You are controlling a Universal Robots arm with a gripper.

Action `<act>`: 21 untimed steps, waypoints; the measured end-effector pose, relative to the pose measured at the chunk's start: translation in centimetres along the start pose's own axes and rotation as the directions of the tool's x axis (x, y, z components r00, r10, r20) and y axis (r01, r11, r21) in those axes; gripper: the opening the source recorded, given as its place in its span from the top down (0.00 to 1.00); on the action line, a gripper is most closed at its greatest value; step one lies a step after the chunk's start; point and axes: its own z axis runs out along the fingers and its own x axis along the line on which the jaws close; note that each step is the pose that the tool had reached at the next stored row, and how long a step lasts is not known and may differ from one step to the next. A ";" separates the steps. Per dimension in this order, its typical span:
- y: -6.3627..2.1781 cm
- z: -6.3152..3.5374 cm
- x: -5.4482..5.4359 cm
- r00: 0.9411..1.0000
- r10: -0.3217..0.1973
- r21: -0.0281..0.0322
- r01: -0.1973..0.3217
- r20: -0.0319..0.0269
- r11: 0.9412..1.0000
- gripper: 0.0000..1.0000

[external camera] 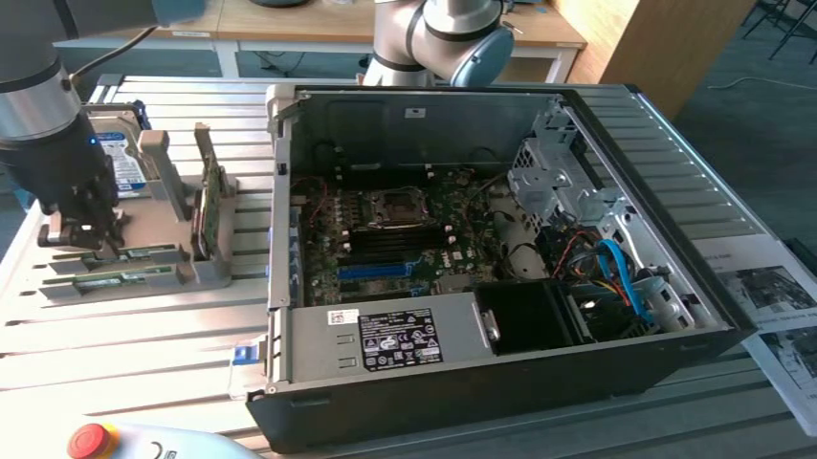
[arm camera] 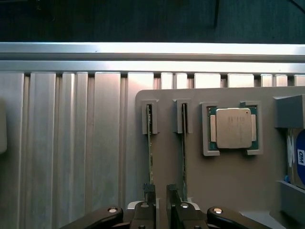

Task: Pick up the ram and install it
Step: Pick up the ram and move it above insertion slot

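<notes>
Ram stands on edge in the grey holder, claw over its end, jaws slightly apart, empty. Exterior view adds the opened computer case beside it.

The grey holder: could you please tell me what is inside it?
A ram stick and a second stick stand on edge in its slots, a processor lies in a recess, a hard drive beside it. The gripper covers one end of both sticks.

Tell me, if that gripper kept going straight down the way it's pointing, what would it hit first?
Most likely a ram stick, standing on edge in the gray holder right beneath the gripper. How far above it the gripper is, I can't judge.
</notes>
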 end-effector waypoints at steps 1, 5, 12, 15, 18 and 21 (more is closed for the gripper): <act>0.00 0.00 0.0 1.000 -0.005 0.000 0.005 0.000 1.000 0.76; 0.00 0.00 0.0 1.000 -0.029 0.001 0.029 -0.001 1.000 0.76; 0.00 0.00 0.0 0.999 -0.043 0.002 0.043 -0.001 0.999 0.76; 0.03 -0.01 0.0 0.999 -0.042 0.006 0.042 -0.002 0.999 0.76; 0.04 0.00 0.0 0.999 -0.043 0.012 0.043 -0.002 0.999 0.76; 0.05 0.00 0.0 0.999 -0.042 0.012 0.042 -0.002 0.999 0.76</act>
